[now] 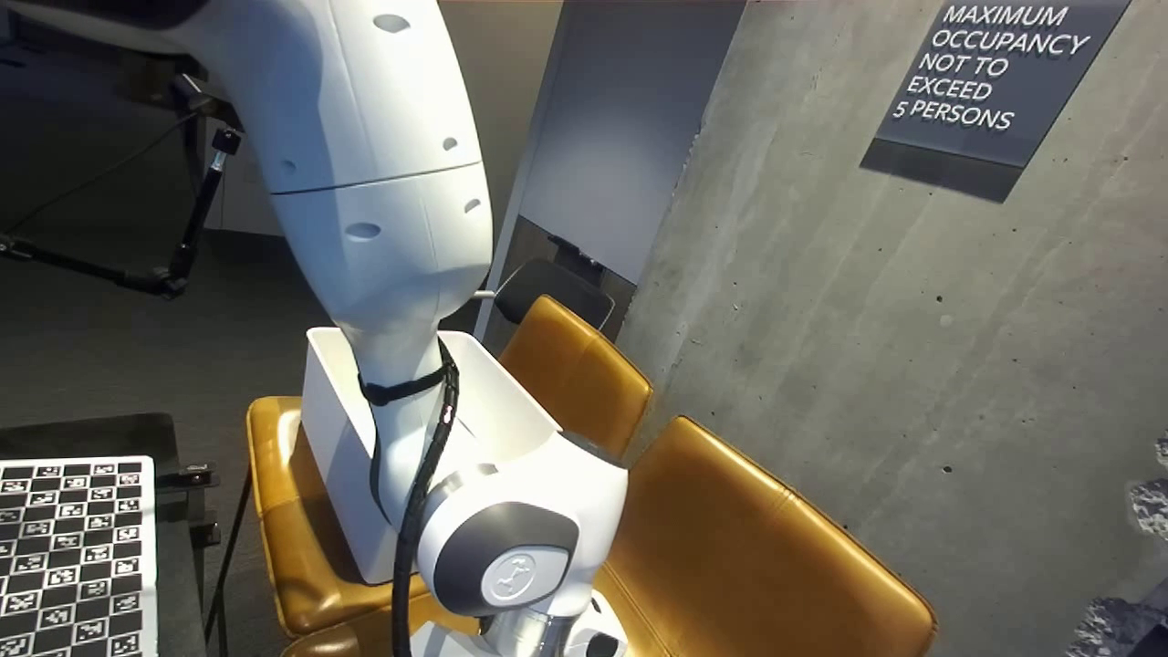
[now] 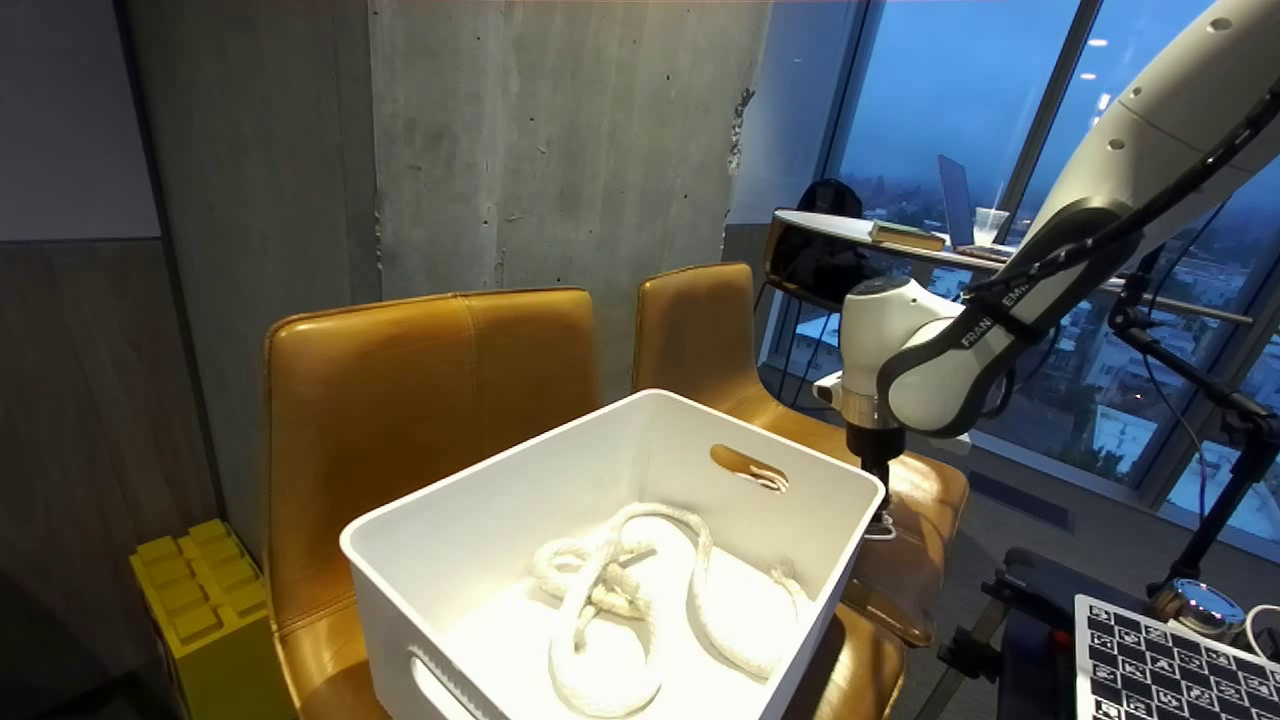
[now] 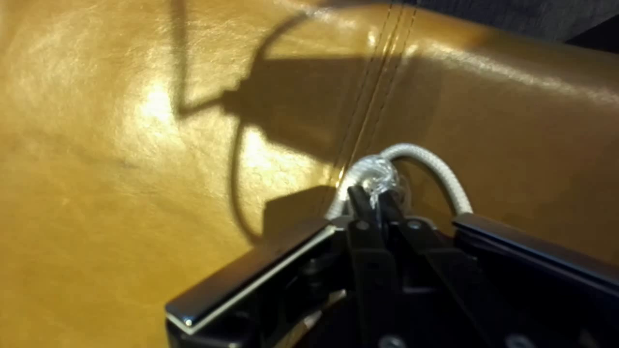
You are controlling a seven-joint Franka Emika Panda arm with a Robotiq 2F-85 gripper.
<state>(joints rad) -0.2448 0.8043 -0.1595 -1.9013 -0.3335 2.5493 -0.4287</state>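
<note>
Gripper (image 3: 371,195) clamped on white cord (image 3: 437,169) over the leather seat (image 3: 121,203).
Likely light, soft and floppy; its shiny bunched part (image 3: 375,169) seems the surest hold.

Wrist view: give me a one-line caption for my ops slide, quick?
Robotiq gripper closed on a looped white braided cord over a tan leather chair seat.

Concrete wall (image 2: 570,150), eleven o'clock in an exterior view; dim blue windows (image 2: 950,90), one to two o'clock; tan chair (image 2: 430,390), nine o'clock.
</note>
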